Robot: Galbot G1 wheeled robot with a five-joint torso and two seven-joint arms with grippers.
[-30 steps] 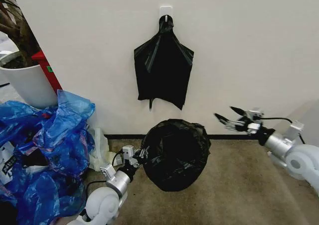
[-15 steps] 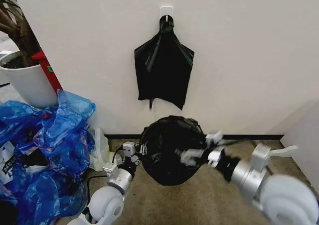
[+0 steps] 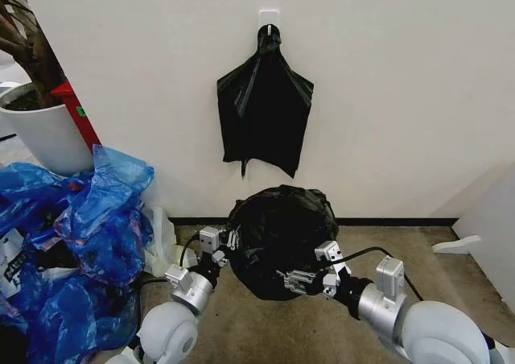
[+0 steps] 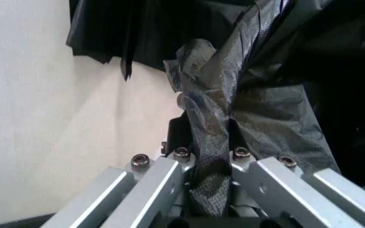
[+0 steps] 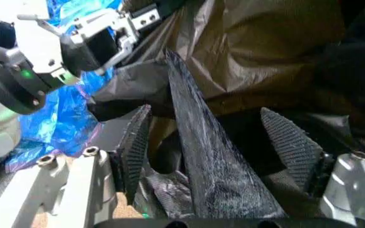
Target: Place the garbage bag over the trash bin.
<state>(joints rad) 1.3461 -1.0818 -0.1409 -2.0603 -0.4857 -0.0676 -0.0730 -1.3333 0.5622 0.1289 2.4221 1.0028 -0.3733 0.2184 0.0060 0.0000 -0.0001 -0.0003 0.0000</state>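
left gripper (image 3: pixel 225 247) pinches garbage bag (image 3: pixel 282 235); right gripper (image 3: pixel 310 277) gapes around it.

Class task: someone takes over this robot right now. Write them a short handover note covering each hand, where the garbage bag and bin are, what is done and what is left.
Left hand: shut on a fold of the garbage bag at its left side.
Right hand: open at the bag's lower front, a ridge of film lying between its fingers, not clamped.
The bag stands as a rounded black bulk on the floor by the wall; the trash bin itself cannot be made out under it.
Done: the bag is gripped on one side.
Left: grip the front, spread and settle the film down.
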